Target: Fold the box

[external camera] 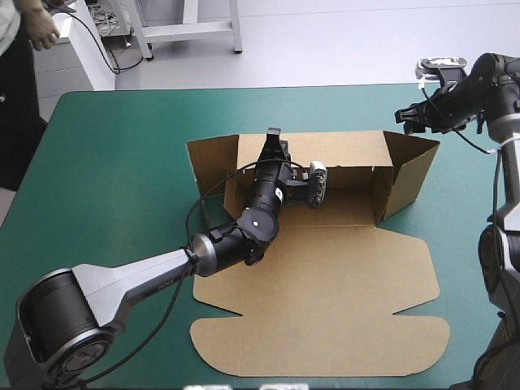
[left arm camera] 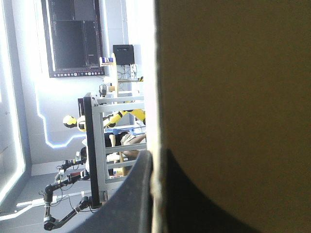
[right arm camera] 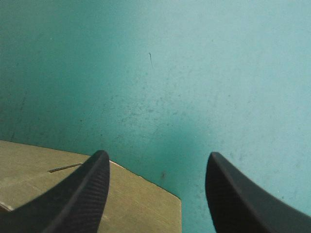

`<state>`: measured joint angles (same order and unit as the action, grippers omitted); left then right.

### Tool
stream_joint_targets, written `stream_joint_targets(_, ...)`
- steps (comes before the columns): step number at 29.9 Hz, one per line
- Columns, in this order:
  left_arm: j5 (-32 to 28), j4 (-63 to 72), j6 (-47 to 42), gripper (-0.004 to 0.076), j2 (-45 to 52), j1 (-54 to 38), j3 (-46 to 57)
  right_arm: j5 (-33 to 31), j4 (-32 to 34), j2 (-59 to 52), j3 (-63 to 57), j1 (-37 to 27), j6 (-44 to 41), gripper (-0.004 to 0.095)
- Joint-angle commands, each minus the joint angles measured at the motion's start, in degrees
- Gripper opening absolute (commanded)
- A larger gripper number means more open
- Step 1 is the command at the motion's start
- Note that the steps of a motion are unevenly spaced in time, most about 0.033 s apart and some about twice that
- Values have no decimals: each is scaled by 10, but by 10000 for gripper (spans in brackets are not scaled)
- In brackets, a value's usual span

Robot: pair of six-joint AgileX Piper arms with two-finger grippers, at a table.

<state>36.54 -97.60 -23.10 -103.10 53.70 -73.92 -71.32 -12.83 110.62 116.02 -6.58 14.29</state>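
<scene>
The box (external camera: pixel 325 276) lay mid-table (external camera: pixel 114 162), its near part flat and its far wall and right end wall raised. The left gripper (external camera: pixel 273 140) was pinched on the far wall's top edge toward its left end, and the right gripper (external camera: pixel 409 119) hung with fingers spread wide near the box's far right corner. To do this step well, I judged, the left should hold that wall upright without creasing it while the right comes in to tuck the end flap. No brand, label or writing showed on the board.
</scene>
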Motion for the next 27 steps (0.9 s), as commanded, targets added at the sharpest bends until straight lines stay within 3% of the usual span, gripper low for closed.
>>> stream_joint_targets(1, -4, 1, -5, -8, 19, 4, -9, -2, -14, -31, 16, -3, 15, 532)
stream_joint_targets(8, -2, 1, -3, -8, 19, 4, -9, -3, -28, -33, 7, -3, 16, 532)
stream_joint_targets(20, 8, 5, -3, -8, 19, 4, -9, 2, -39, -117, -138, -7, 78, 532)
stream_joint_targets(27, 13, 8, -3, -8, 19, 4, -9, 43, -159, -177, -245, -39, 157, 532)
